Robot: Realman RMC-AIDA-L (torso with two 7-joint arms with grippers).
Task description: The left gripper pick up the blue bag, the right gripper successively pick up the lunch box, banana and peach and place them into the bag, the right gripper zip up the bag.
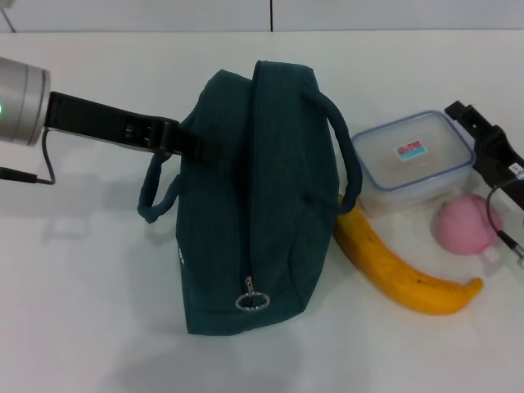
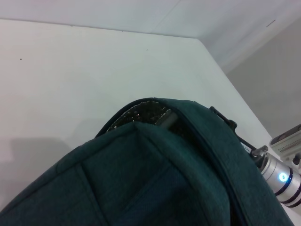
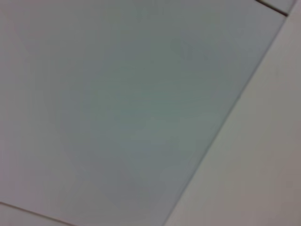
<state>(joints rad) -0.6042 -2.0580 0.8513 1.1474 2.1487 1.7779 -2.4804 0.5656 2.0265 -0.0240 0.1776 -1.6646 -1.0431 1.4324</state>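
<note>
The blue bag (image 1: 254, 196) stands upright in the middle of the white table (image 1: 82, 311), dark teal in this light, its zip running down the top with the round metal zip pull (image 1: 252, 300) at the near end. One carry handle (image 1: 160, 190) loops out toward my left arm, the other (image 1: 348, 160) arches over toward the food. My left gripper (image 1: 182, 137) reaches in from the left and meets the bag's far upper edge; I cannot tell whether its fingers have closed on the fabric. In my left wrist view the bag (image 2: 155, 179) fills the lower part, a patch of silvery lining (image 2: 143, 113) showing at its end.

Just right of the bag sits the lunch box (image 1: 413, 160), clear plastic with a blue-rimmed lid and a small red and blue label (image 1: 411, 151) whose writing I cannot read. The banana (image 1: 401, 266) lies in front of it, one end touching the bag. The pink peach (image 1: 465, 225) rests beside the box, behind the banana's tip. My right gripper (image 1: 485, 139) hangs at the right edge near the box; its fingers' spread is not clear.

A pale wall (image 1: 131, 15) with a dark vertical seam stands behind the table.
</note>
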